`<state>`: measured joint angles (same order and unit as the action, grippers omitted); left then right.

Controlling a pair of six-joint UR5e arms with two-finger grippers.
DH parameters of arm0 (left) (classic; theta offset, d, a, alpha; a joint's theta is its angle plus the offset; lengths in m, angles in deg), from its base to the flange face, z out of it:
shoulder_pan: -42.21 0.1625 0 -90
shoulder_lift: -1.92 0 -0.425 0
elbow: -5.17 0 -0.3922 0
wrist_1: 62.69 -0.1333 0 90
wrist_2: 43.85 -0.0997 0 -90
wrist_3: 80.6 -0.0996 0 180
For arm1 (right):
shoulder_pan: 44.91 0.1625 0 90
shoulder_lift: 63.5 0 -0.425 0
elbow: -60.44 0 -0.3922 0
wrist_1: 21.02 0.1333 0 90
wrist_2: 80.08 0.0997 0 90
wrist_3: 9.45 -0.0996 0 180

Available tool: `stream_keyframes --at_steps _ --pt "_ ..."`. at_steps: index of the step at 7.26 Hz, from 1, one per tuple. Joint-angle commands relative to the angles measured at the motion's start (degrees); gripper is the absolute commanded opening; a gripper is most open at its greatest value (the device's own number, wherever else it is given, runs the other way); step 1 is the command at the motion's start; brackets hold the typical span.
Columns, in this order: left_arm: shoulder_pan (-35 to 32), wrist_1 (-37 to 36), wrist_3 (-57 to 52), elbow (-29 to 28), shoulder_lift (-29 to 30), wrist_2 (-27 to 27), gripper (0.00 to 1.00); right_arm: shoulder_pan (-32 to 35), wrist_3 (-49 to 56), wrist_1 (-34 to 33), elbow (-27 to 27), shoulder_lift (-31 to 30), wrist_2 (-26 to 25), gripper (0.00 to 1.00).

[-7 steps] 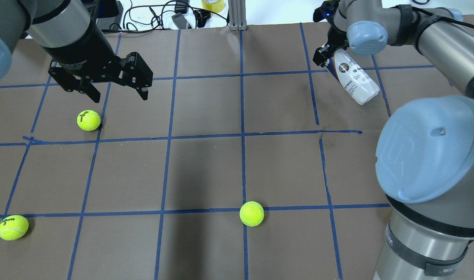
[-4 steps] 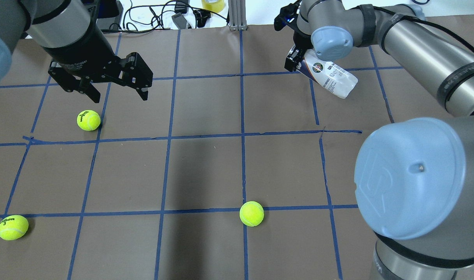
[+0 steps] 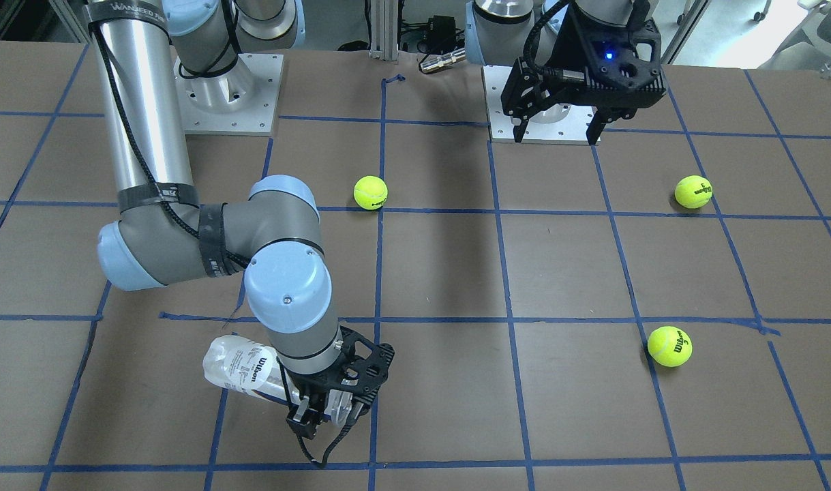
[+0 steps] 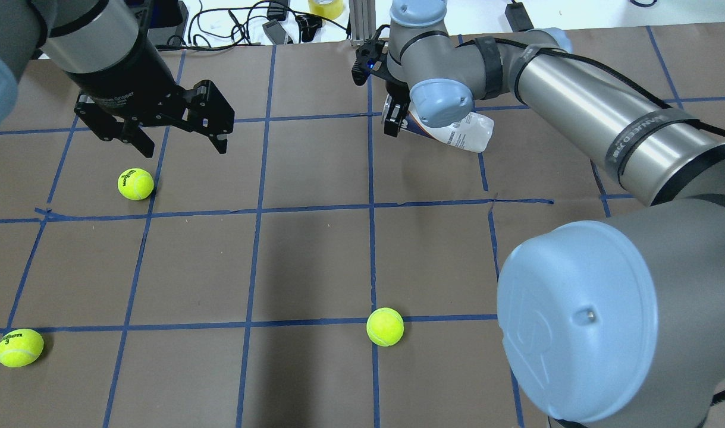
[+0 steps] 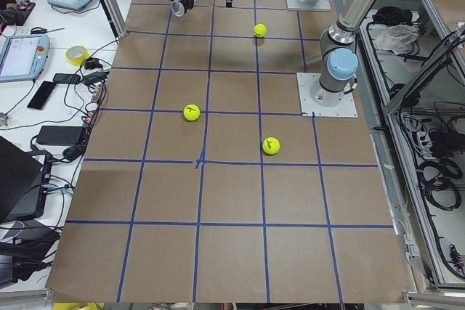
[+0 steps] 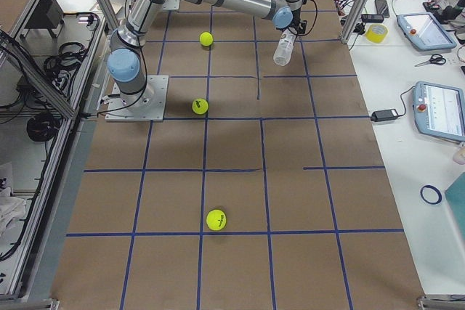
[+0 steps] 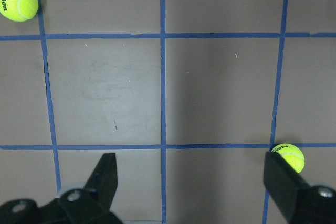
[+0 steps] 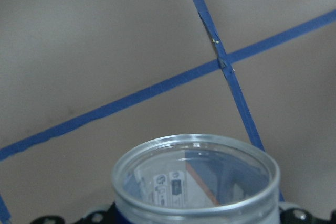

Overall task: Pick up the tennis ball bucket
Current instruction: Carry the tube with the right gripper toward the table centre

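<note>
Front view: right gripper [image 3: 323, 414] is clamped on the can [image 3: 241, 368] near its mouth, holding it aslant above the table [image 3: 592, 273]. Overhead: left gripper [image 4: 182, 145] hangs wide open and empty, near a ball [image 4: 135, 183]. Right wrist: the can's open rim fills the bottom.

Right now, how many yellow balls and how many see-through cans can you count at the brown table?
tennis balls: 5
tennis ball bucket: 1, held off the table by the right gripper
Total: 6
</note>
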<state>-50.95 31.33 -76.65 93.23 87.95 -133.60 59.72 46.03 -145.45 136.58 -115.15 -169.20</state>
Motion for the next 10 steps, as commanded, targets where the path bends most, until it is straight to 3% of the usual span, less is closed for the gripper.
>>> stream_keyframes --at_steps 1,4,8,10 --pt "-0.09 -0.07 0.0 0.0 0.09 0.19 1.0 7.04 1.83 -1.07 0.5 -0.63 -0.09 0.34" --pt "-0.09 -0.07 0.0 0.52 -0.08 -0.07 1.0 12.16 3.39 -1.95 2.07 -0.99 -0.27 0.34" --pt "-0.09 -0.07 0.0 0.61 -0.26 -0.34 1.0 13.13 4.82 -2.13 5.24 -0.91 1.65 0.37" --pt "0.0 -0.07 -0.09 0.53 -0.26 -0.34 1.0 13.67 4.46 -5.53 5.6 -0.38 3.77 0.41"
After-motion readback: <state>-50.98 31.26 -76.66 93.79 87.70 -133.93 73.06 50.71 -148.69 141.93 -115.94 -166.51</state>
